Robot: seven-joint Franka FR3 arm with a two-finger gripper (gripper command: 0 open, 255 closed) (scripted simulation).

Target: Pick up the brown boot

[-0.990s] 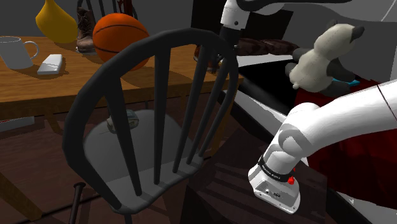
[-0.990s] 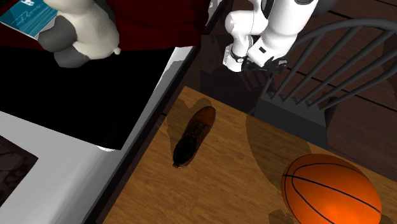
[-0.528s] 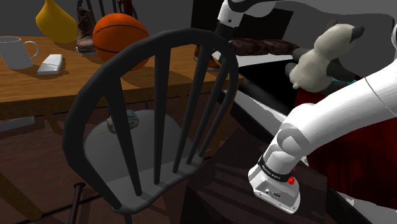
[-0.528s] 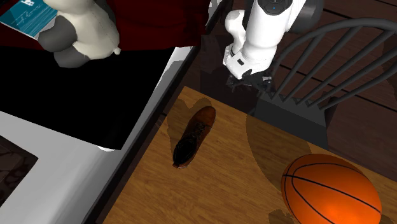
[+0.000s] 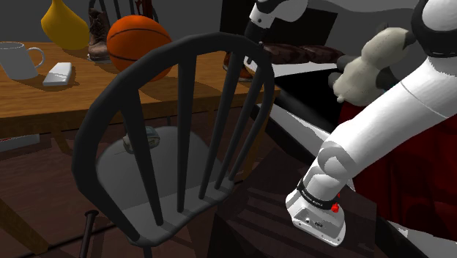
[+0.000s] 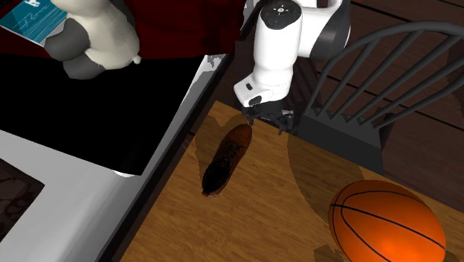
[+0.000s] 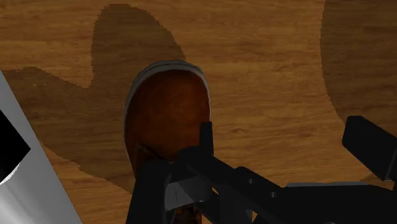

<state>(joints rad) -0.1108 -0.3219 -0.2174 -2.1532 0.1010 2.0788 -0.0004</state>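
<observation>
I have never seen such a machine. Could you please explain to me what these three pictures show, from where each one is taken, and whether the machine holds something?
This is a white robot arm with a black gripper, its two-fingered grasping part. The pictures are simulator renders. The shoulder view is taken from beside the arm's stand and looks past a dark chair to a wooden table. The second exterior view looks down on that table. The wrist view comes from a camera on the hand itself, so the black fingers enter from the lower edge. On the table lie a brown boot and an orange basketball. The shoulder view also shows a yellow vase and a mug. The gripper is open, above one end of the boot, and holds nothing.
</observation>
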